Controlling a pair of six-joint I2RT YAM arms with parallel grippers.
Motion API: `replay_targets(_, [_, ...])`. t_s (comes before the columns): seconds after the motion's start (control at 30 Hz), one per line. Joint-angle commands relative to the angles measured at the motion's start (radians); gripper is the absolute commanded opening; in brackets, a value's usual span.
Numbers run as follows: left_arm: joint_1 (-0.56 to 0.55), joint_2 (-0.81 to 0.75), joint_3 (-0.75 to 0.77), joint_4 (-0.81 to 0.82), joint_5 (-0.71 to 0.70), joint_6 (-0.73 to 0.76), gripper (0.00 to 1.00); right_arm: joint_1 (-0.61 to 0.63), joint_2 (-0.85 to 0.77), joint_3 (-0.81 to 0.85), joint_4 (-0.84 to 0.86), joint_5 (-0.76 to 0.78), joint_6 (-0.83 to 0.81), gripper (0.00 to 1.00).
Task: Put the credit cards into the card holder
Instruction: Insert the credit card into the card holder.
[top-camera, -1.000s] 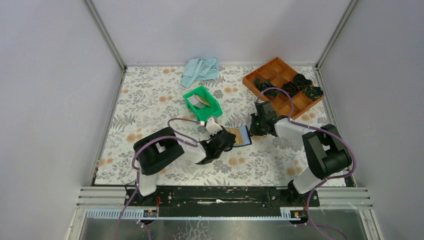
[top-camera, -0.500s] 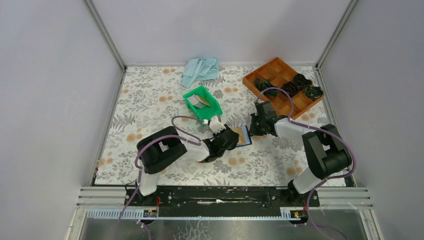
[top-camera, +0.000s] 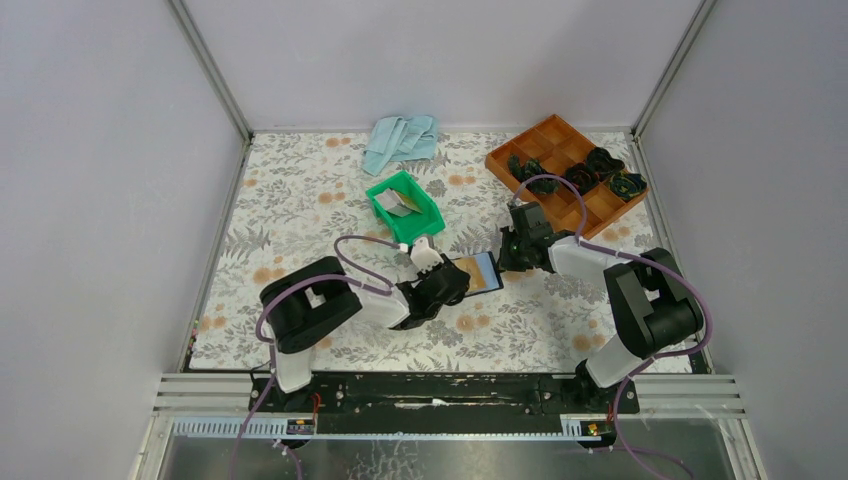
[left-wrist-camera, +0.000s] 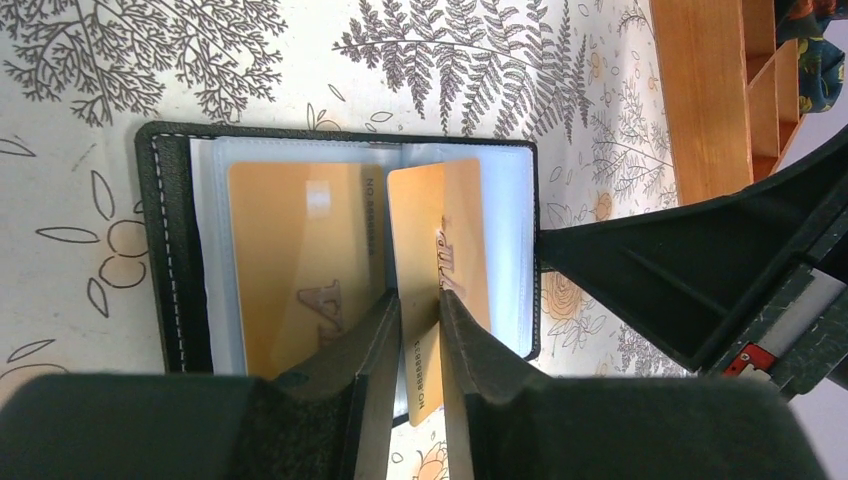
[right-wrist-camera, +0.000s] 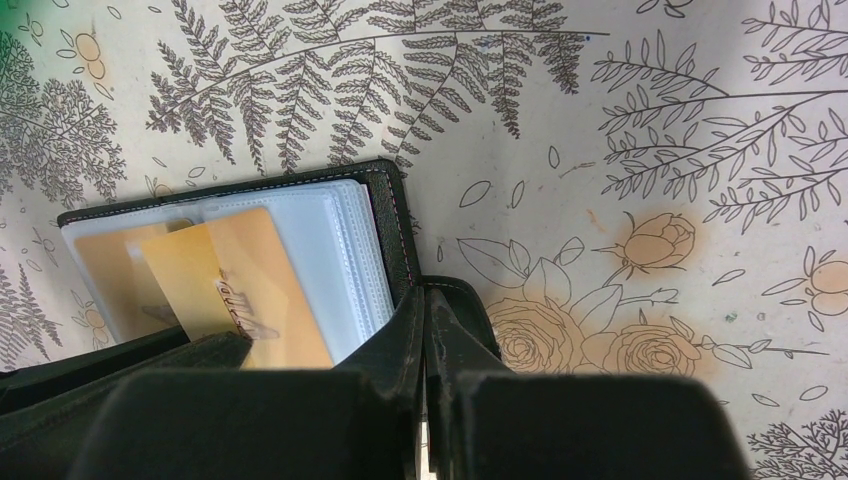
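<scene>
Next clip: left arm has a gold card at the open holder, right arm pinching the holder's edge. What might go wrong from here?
1. The card in the left gripper sits askew to the clear sleeves; it may ride over a pocket rather than slide in.
2. The right gripper pinches only the cover edge of the card holder; a push from the card could tug it free or shift the holder.
</scene>
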Motion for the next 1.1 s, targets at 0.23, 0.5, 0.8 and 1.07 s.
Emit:
replay_targets(0.23, [-0.016, 0.004, -0.043, -0.238, -0.022, 0.049, 0.32, 0.000, 0.019, 0.021, -0.001, 0.030, -0.016, 0.00])
replay_targets(0.5, [-0.018, -0.018, -0.062, -0.233, -0.035, 0.041, 0.40, -0.001, 0.022, 0.022, 0.001, 0.030, -0.016, 0.00])
replay_targets(0.8, [-0.019, -0.013, -0.019, -0.265, -0.022, 0.074, 0.43, -0.001, 0.021, 0.025, -0.002, 0.028, -0.017, 0.00])
replay_targets(1.07, [-0.019, 0.003, 0.014, -0.286, -0.033, 0.083, 0.41, 0.000, 0.015, 0.026, -0.003, 0.027, -0.020, 0.00])
